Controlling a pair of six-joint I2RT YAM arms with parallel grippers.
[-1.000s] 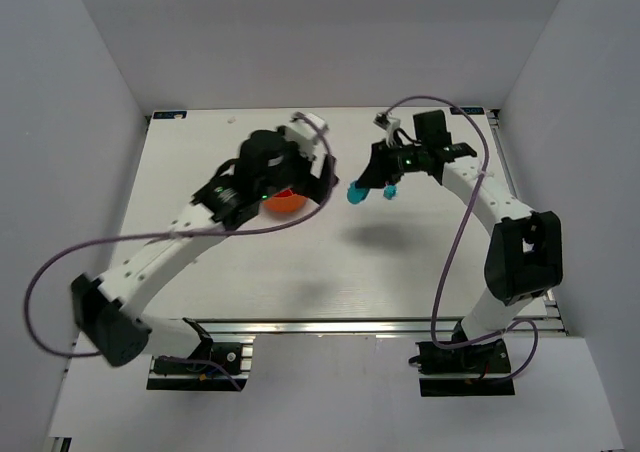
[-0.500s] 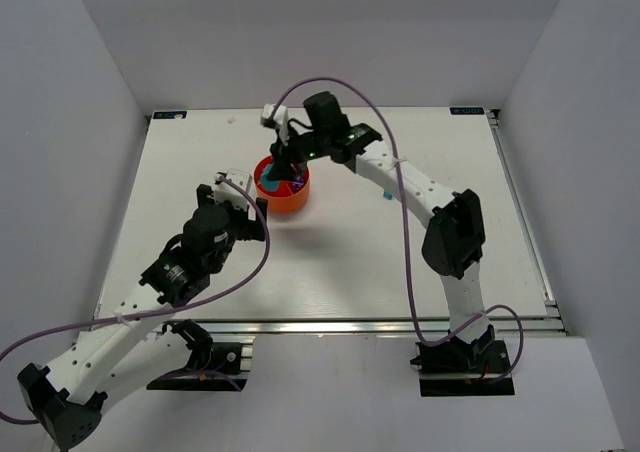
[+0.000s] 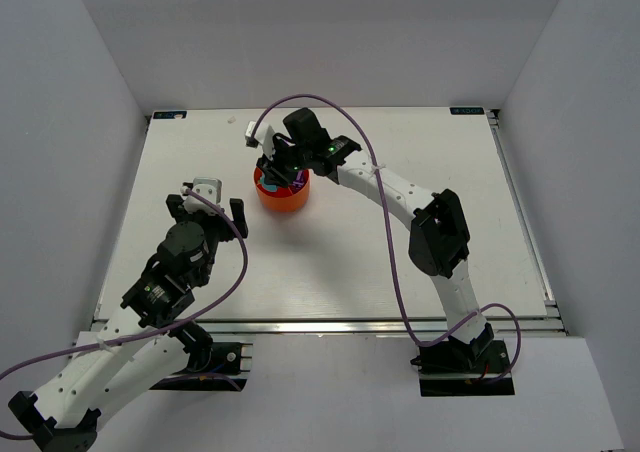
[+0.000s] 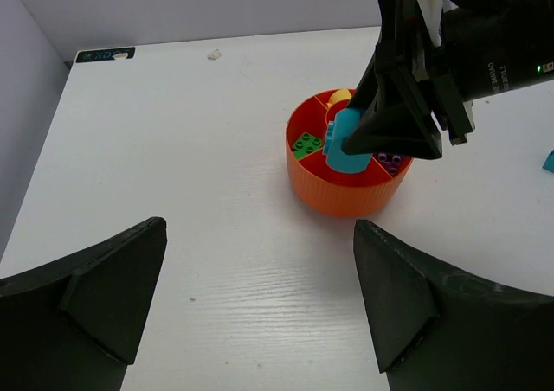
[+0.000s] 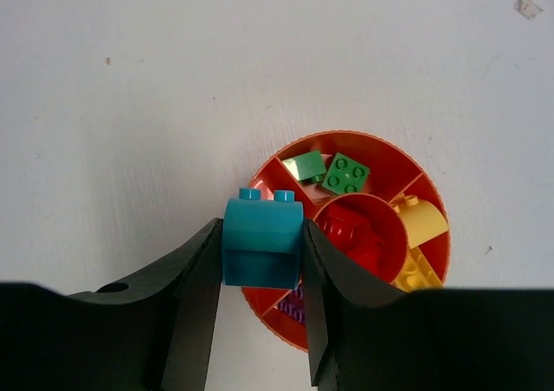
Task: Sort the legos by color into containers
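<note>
Teal brick [image 5: 262,244] clenched in right claw [image 3: 282,172] above orange tub [image 4: 346,196], likely for its colour section | left claw [image 4: 257,235] spread, empty, nearer.

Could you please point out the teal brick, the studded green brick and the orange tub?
teal brick [image 5: 262,244], right wrist view, its front face.
studded green brick [image 5: 346,174], right wrist view, its top face.
orange tub [image 4: 346,199], left wrist view, its outer wall.

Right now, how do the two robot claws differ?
The right gripper is shut on a teal brick; the left gripper is open and empty. The right gripper hangs over the orange tub; the left gripper sits back from it, over the table. Both are black two-finger claws.
</note>
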